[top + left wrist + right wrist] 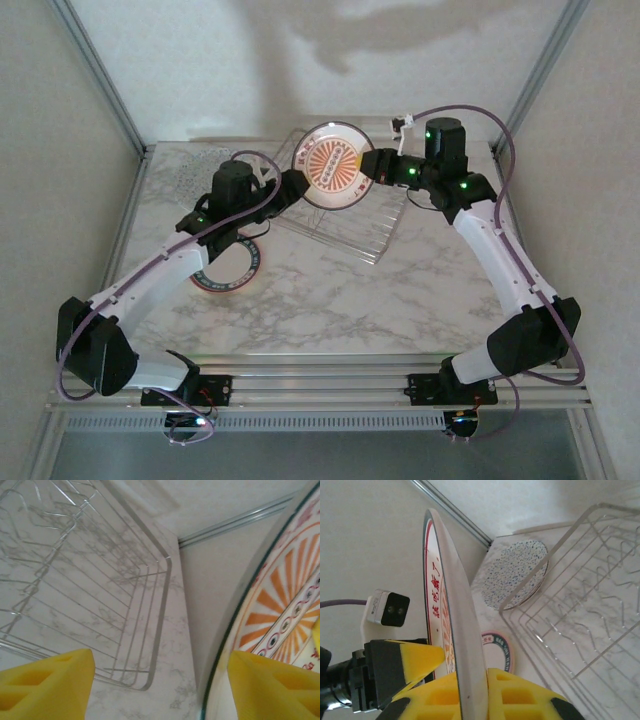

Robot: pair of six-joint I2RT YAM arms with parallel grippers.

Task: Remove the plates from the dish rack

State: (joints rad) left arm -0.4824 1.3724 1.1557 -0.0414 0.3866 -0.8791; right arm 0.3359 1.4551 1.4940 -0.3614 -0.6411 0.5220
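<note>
Top external: right gripper (371, 165) clamped on rim of sunburst plate (333, 165), holding it upright above dish rack (350, 228), prob. for handover; left gripper (297, 186) open, jaws straddling opp. rim, not yet closed; speckled plate (517, 575) & another plate (232, 270) lie flat on table (400, 300) beside rack; tines below look like the only snag.

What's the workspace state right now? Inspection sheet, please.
Surface: marble table, no spill seen.
Job's things: sunburst plate held upright off the table; dish rack holds no plate; speckled plate and ring-rimmed plate lie flat on the table.
Clutter: nothing seen.
Grippers: right gripper jaws shut on the sunburst plate's rim; left gripper jaws open, either side of its opposite rim.
Cables: purple cable loops along each arm.
Surroundings: white walls, aluminium frame posts.
</note>
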